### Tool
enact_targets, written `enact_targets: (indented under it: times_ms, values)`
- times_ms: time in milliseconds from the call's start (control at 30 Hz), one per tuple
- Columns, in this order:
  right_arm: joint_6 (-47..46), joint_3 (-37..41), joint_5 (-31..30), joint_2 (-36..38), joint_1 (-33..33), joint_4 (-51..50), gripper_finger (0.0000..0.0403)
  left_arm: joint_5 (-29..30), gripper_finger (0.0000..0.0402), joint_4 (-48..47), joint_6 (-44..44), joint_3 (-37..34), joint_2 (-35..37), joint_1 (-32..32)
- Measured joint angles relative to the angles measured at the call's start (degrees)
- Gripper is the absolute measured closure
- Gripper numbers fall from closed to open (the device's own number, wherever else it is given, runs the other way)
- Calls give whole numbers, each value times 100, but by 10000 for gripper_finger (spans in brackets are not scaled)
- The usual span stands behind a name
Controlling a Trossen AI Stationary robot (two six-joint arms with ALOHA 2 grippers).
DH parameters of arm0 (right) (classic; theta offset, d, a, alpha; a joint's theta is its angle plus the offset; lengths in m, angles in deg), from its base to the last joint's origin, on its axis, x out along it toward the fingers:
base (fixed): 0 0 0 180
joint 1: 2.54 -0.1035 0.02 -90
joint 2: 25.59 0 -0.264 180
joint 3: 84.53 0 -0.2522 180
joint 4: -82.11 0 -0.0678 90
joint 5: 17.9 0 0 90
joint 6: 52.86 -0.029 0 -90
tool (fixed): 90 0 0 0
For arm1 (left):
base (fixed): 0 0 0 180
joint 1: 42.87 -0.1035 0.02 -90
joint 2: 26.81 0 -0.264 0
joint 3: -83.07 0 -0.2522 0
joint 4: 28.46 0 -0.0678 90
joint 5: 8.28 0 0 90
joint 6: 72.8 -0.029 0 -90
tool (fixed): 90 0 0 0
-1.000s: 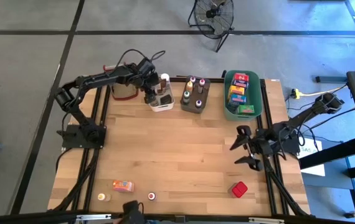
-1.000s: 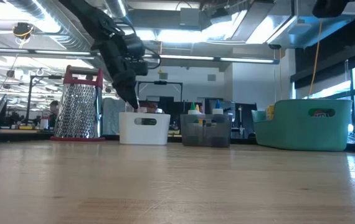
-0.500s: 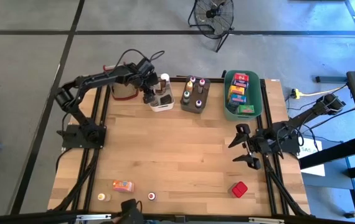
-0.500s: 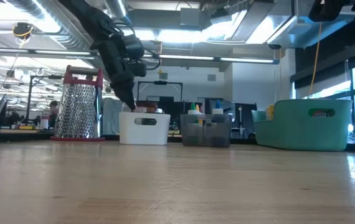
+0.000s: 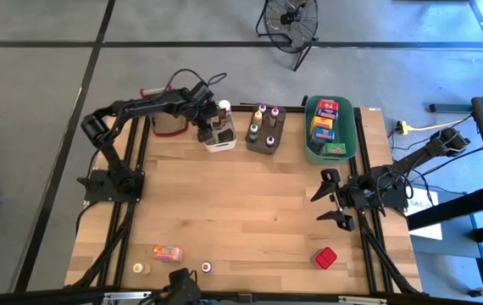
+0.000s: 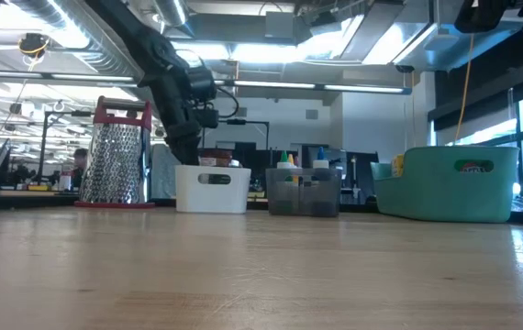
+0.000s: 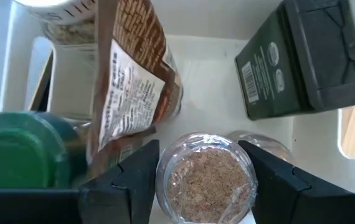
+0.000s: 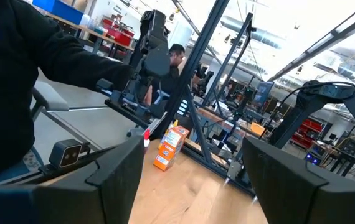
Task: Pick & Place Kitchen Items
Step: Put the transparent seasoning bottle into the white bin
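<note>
My left gripper reaches down into the white tub at the table's far edge, shut on a clear spice jar of brown granules. Inside the tub stand a brown-labelled jar, a green-capped jar and a dark green tin. My right gripper waits open near the table's right edge, with nothing between its fingers. An orange box, two small jars and a red box rest on the table near its front edge. My left gripper pinches the spice jar's round side between its two fingers, one on either side. The fingers come from above, slanting down into the white tub. The jar sits among the tub's other jars; whether it rests on the tub's floor I cannot tell.
A red-topped metal grater stands left of the white tub. A grey tub with small bottles and a green tub with boxes stand to the right along the far edge. The table's middle is bare wood.
My left gripper has gone a little down into the white tub with the spice jar still between its fingers.
</note>
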Motion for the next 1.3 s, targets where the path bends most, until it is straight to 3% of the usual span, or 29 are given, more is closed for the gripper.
enact_targets:
  times_ms: [1300]
  values:
    - [2, 0, -17, 0, 0, -10, 130, -116, 205, 1030, 121, -584, -80, -68]
